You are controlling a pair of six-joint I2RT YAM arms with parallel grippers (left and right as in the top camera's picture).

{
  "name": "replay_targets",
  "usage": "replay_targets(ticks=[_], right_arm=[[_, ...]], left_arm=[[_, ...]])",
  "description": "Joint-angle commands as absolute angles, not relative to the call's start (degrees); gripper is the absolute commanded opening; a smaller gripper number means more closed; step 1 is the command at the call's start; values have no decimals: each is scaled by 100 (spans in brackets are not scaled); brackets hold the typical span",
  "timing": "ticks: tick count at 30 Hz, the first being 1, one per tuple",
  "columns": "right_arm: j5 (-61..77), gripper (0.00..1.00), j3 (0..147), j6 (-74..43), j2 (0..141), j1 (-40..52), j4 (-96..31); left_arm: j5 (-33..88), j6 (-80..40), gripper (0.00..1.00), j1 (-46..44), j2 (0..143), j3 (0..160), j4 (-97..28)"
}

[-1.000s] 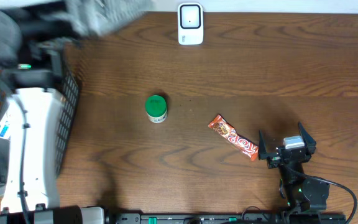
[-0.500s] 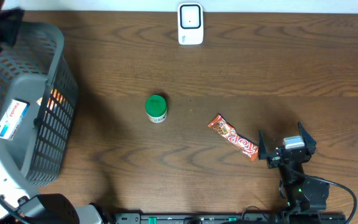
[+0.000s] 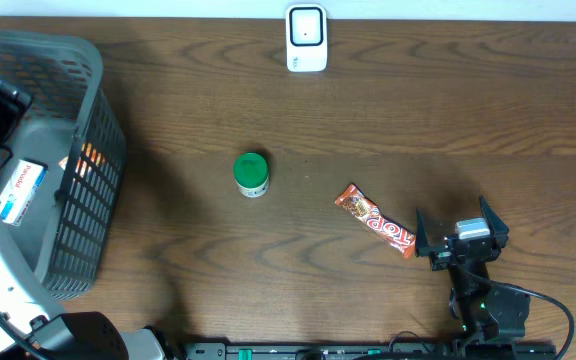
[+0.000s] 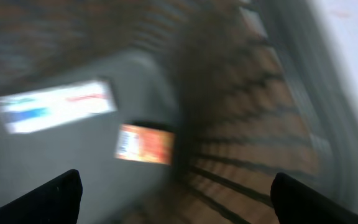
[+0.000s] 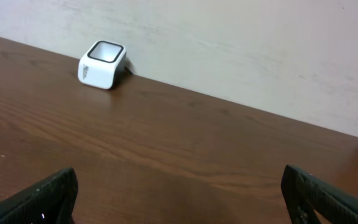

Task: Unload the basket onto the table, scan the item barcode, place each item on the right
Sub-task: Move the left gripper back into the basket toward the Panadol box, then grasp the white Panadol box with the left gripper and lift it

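- Spanning the overhead view, the wooden table [image 3: 388,110] is used as the working surface, with loose goods laid in the middle and the reader at the far edge.
- The grey mesh basket [image 3: 68,60] is set at the left edge, under the left arm, apparently as the store of goods.
- The left gripper [image 4: 173,190] is held inside the basket with its fingers spread wide and nothing between them. This is judged to be a reach for a packet, though its wrist view is blurred.
- The right gripper [image 3: 458,238] is rested near the front edge, just beside the candy bar, with fingers spread and empty. It is pointed across the table toward the reader.
- The candy bar [image 3: 376,222] is laid flat and slanted, right of centre.
- The barcode scanner [image 3: 306,38] is stood at the middle of the far edge, where an item could be presented by either arm.
- The green-lidded jar [image 3: 252,174] is stood upright near the centre, well apart from the bar.
- A white-and-blue packet [image 3: 18,190] and an orange packet [image 3: 88,160] are seen on the basket floor. Which item is meant for scanning cannot be told.
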State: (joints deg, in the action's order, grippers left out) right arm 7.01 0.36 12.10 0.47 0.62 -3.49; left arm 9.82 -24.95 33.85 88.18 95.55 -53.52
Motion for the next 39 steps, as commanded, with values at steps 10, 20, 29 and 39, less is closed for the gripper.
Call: replay_targets(ticks=[10,20,29,39], right_arm=[[694,99,32,1118,32,117,-370],[694,99,32,1118,34,117,-370],[692,99,30,1118,32,117,-370],[694,99,32,1118,32,117,-370]], left_arm=[[-1002,-2810,92,3382,8882,8750,-5463],[-884,-283,92,3382,9609,8556,-4875],[1,2342,93,3385,10082,8556,-4550],[-388,3863,98,3470,10923,8556,-4226]])
